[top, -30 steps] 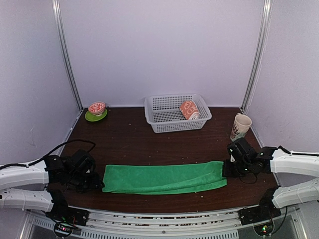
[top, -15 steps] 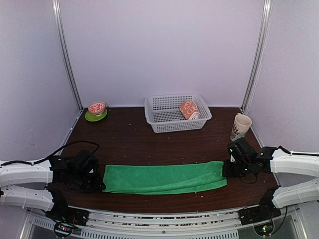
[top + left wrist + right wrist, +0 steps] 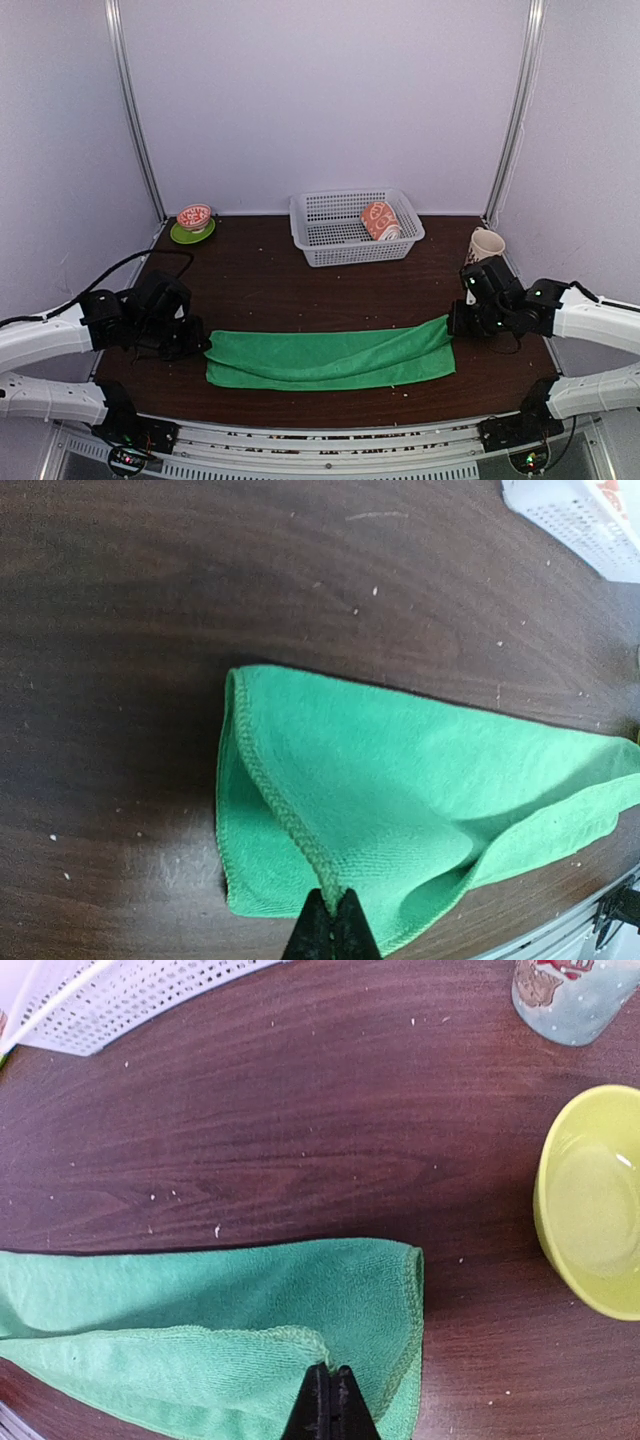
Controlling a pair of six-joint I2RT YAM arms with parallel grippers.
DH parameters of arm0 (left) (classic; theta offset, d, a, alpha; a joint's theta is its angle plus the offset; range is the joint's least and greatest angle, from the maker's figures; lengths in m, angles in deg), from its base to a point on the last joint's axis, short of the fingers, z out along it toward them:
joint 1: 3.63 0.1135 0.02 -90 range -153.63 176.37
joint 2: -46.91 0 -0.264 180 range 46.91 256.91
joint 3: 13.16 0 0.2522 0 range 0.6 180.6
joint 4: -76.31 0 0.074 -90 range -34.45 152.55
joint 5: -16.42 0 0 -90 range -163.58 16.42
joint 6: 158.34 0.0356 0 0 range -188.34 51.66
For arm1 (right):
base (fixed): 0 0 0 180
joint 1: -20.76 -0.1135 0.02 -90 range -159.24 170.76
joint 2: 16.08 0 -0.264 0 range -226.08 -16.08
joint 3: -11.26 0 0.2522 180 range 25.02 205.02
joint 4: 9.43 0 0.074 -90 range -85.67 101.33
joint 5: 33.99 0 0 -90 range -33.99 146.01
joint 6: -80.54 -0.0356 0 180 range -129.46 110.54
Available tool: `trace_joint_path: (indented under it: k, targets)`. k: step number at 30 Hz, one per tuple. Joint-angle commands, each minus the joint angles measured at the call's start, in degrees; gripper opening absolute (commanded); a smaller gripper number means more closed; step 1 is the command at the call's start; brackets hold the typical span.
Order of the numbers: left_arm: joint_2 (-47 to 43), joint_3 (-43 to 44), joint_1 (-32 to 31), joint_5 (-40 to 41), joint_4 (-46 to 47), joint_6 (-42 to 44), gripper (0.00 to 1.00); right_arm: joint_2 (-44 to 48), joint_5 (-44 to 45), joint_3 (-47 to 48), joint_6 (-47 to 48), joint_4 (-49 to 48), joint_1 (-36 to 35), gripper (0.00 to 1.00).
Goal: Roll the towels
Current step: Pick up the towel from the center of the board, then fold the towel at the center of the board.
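Pinched the green towel (image 3: 330,358) by the hem at both short ends, left pincer (image 3: 335,920) and right pincer (image 3: 330,1392) each clamped shut on it, long axis lying left to right along the near desk (image 3: 300,290), squarely between both arms.

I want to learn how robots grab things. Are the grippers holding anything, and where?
Both hold the green towel: the left gripper pinches the stitched hem at its left end, the right gripper the hem at its right end.
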Motion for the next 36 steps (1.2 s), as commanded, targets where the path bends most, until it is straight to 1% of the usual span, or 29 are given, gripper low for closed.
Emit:
trace_joint_path:
  k: [1,7,17,24,32,36]
  targets:
    - [3.91,5.56,1.91,2.74,-0.58,5.07,0.0,-0.71,3.49,3.35,1.54,1.29,1.77,0.0]
    - [9.73,9.35,6.57,1.07,3.79,8.29,0.0,-1.93,4.03,4.95,1.82,-1.49,6.0,0.0]
    - [15.87,18.44,13.38,-0.7,4.19,15.05,0.0,-6.27,2.74,9.25,4.86,-4.04,11.45,0.0]
    - [20.25,22.35,15.99,-2.55,5.73,17.86,0.0,-10.33,1.55,12.49,6.75,-5.83,12.33,0.0]
    - [23.15,23.29,17.92,-4.79,8.75,19.1,0.0,-14.83,1.01,16.13,8.2,-7.92,12.49,0.0]
    - [24.38,24.27,18.49,-5.63,8.5,20.23,0.0,-17.04,0.51,17.38,8.83,-7.91,12.56,0.0]
